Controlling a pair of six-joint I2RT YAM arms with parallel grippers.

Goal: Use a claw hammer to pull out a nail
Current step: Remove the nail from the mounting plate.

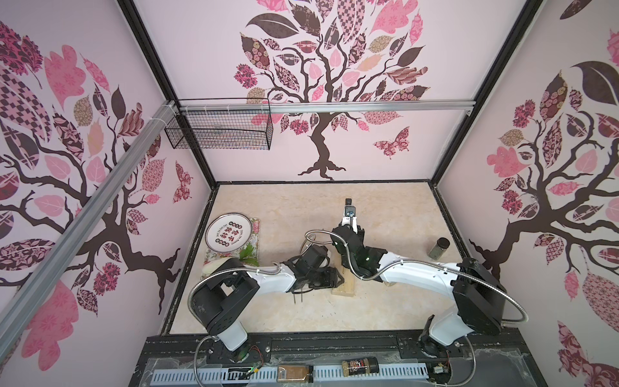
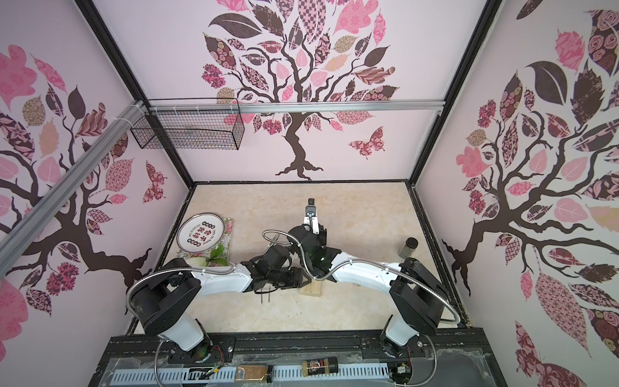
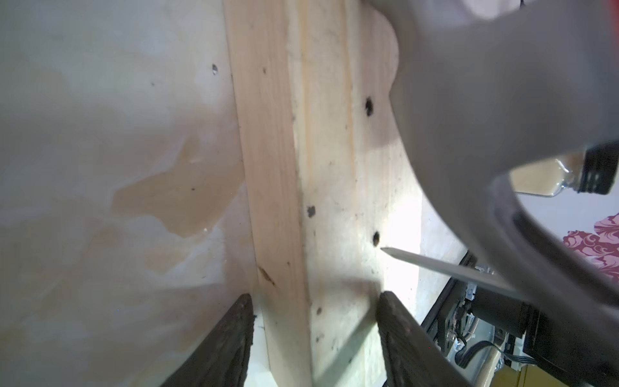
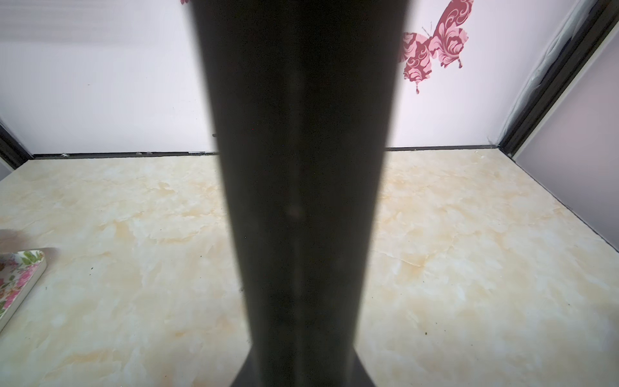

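A pale wooden block (image 1: 343, 288) (image 3: 335, 167) lies lengthwise on the marble table, with several dark holes in its top face. My right gripper (image 1: 351, 231) is shut on the black handle of the claw hammer (image 4: 301, 167). The handle rises steeply and hides the jaws. The hammer's steel head (image 3: 469, 100) is a blurred grey mass over the block. A nail (image 3: 435, 268) sticks out from under the head, its point free just beside one hole. My left gripper (image 3: 315, 298) is open at the block's near end, one finger over the top face and one off its side.
A printed plate (image 1: 228, 233) rests on a floral tray (image 1: 255, 221) at the left, with a white vegetable (image 1: 214, 266) and green leaves. A spice jar (image 1: 438, 248) stands at the right. A wire basket (image 1: 221, 130) hangs on the back wall. Two bottles (image 1: 294, 373) lie on the front rail.
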